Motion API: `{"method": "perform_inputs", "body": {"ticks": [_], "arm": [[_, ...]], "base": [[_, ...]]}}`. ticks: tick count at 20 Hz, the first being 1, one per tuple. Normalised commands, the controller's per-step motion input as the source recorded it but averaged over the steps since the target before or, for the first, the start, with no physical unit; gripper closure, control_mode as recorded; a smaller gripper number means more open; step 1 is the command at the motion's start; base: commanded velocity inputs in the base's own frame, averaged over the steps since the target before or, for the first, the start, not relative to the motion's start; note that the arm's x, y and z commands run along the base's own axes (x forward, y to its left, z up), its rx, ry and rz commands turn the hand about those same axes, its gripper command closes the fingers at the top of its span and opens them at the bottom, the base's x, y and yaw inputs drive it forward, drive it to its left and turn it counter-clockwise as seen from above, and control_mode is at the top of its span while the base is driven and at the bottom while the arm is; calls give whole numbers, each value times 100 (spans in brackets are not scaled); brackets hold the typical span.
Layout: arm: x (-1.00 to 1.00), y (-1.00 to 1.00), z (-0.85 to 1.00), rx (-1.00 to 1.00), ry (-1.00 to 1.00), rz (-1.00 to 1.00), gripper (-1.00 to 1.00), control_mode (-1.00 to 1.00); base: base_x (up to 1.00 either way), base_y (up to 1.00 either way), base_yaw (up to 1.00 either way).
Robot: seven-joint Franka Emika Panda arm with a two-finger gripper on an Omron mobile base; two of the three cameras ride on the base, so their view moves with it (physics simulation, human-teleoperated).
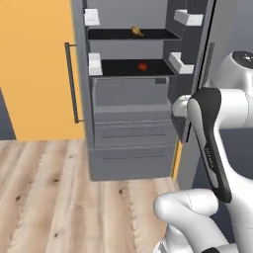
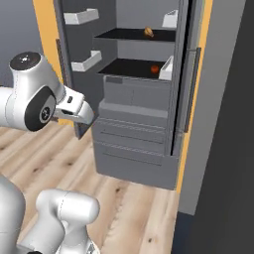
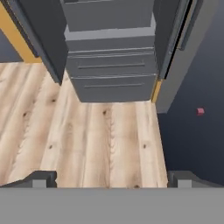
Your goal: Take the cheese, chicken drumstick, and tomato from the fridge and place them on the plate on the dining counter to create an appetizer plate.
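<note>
The fridge (image 1: 131, 131) stands open in front of me, with black shelves above grey drawers. On the upper shelf lies the golden-brown chicken drumstick (image 1: 137, 31) (image 2: 148, 32). One shelf below it sits the red tomato (image 1: 143, 65) (image 2: 155, 69). My gripper (image 2: 85, 128) hangs in front of the fridge at drawer height, well below and short of both shelves, pointing down at the floor. In the hand view its fingertips (image 3: 42, 179) stand wide apart, the gripper (image 3: 113, 180) open with nothing between them, and the fridge drawers (image 3: 111, 65) lie ahead. The cheese, plate and dining counter are out of view.
The fridge doors swing out on both sides, the left one with a long bar handle (image 1: 72, 82) and white door bins (image 1: 94, 64). Pale wood floor (image 3: 100, 135) stretches before the drawers. An orange wall (image 1: 34, 69) lies left and a dark wall (image 2: 228, 149) right.
</note>
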Motion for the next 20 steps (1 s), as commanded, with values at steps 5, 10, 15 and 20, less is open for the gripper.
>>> {"method": "perform_inputs", "body": {"ticks": [5,10,15,20], "arm": [[0,0,0,0,0,0,-100,100],[0,0,0,0,0,0,-100,100],[0,0,0,0,0,0,-100,100],[0,0,0,0,0,0,-100,100]], "base": [[96,-13,0],[79,-29,0],[81,-21,0],[65,-28,-1]]}}
